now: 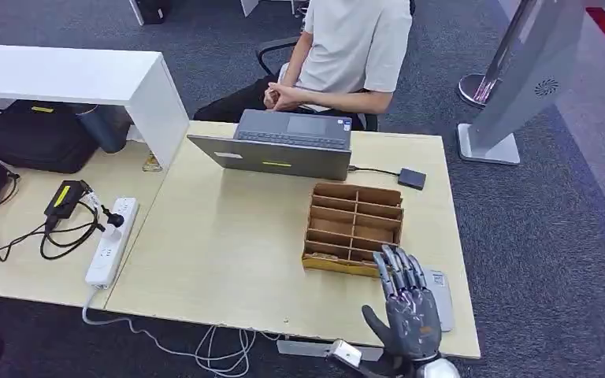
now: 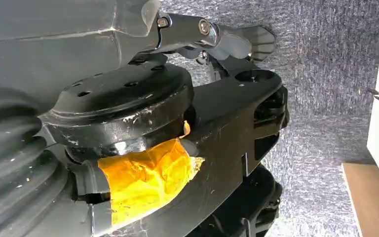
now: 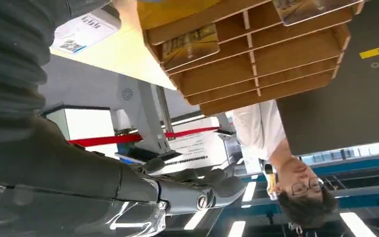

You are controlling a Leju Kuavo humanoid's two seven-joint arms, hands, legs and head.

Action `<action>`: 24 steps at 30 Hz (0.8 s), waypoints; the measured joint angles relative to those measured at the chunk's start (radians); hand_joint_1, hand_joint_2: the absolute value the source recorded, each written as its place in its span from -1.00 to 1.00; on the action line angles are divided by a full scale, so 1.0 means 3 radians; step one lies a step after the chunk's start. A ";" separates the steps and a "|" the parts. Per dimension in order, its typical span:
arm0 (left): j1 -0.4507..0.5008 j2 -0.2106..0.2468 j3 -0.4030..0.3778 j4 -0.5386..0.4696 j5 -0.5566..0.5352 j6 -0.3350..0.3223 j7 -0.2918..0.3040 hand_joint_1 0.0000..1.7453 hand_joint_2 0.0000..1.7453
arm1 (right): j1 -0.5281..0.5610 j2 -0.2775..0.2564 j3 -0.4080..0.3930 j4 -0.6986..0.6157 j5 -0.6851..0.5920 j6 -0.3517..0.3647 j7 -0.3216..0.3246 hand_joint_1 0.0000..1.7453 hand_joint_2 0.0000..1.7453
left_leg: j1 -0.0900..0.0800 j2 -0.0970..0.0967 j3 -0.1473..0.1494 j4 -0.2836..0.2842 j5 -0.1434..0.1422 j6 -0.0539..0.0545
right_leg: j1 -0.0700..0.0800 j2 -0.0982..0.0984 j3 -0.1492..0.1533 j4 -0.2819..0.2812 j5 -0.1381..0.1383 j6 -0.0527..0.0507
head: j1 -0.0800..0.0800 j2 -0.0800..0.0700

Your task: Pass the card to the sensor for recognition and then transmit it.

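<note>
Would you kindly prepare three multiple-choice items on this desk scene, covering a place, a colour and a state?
1. Where does the wooden organizer stand?
A. Between the laptop and the right hand
B. Beside the power strip
C. On the floor

2. What colour is the power strip?
A. Black
B. White
C. Yellow

3. How is the right hand?
A. Holding a card
B. Resting on the laptop
C. Empty, fingers apart

Answers: 1 A, the head view shows the organizer between them. 2 B, its casing is white. 3 C, spread fingers hold nothing.
</note>
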 joint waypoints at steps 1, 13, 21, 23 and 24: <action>-0.0001 0.0000 0.0000 0.0000 0.0000 0.0000 0.0000 -1.00 1.00 | -0.0023 0.0005 0.0012 0.0025 -0.0003 0.0000 0.0003 -1.00 1.00 | 0.0000 0.0000 0.0000 0.0000 0.0000 0.0000 | 0.0000 0.0000 0.0000 0.0000 0.0000 0.0000 | 0.0000 0.0000; -0.0003 0.0009 -0.0010 0.0000 -0.0001 -0.0011 0.0009 -1.00 1.00 | -0.0160 0.0023 0.0102 0.0219 -0.0027 -0.0001 0.0215 -1.00 1.00 | 0.0000 0.0000 0.0000 0.0000 0.0000 0.0000 | 0.0000 0.0000 0.0000 0.0000 0.0000 0.0000 | 0.0000 0.0000; -0.0007 0.0013 -0.0056 0.0000 -0.0004 -0.0013 0.0010 -1.00 1.00 | -0.0270 0.0023 0.0083 0.0278 0.0027 -0.0003 0.0308 -1.00 1.00 | 0.0000 0.0000 0.0000 0.0000 0.0000 0.0000 | 0.0000 0.0000 0.0000 0.0000 0.0000 0.0000 | 0.0000 0.0000; -0.0007 0.0014 -0.0058 0.0000 -0.0008 -0.0013 0.0011 -1.00 1.00 | -0.0292 0.0023 0.0072 0.0301 0.0033 -0.0003 0.0324 -1.00 1.00 | 0.0000 0.0000 0.0000 0.0000 0.0000 0.0000 | 0.0000 0.0000 0.0000 0.0000 0.0000 0.0000 | -0.0001 0.0000; -0.0008 0.0014 -0.0060 0.0000 -0.0012 -0.0013 0.0015 -1.00 1.00 | -0.0304 0.0023 0.0064 0.0314 0.0038 -0.0003 0.0333 -1.00 1.00 | 0.0000 0.0000 0.0000 0.0000 0.0000 0.0000 | 0.0000 0.0000 0.0000 0.0000 0.0000 0.0000 | 0.0000 0.0000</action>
